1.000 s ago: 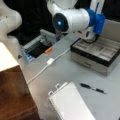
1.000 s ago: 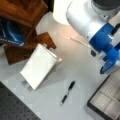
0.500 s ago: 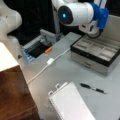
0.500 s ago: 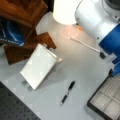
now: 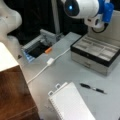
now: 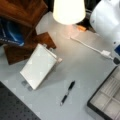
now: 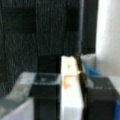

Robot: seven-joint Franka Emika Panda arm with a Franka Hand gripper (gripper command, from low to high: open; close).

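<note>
In the wrist view the gripper [image 7: 71, 100] shows as two dark, blocky fingers [image 7: 46, 97] whose jaws pinch the pale, slim edge of a case's raised lid with an orange smear, held upright between them. In a front view the smooth white arm [image 5: 82, 8] hangs high above a shallow rectangular case [image 5: 96, 53] with a divided tray. On the matte grey surface [image 5: 67, 71] lie a thin black pen [image 5: 93, 88], a white spiral notebook [image 5: 71, 103] and a white cable [image 5: 50, 61]. Dark backdrop behind.
</note>
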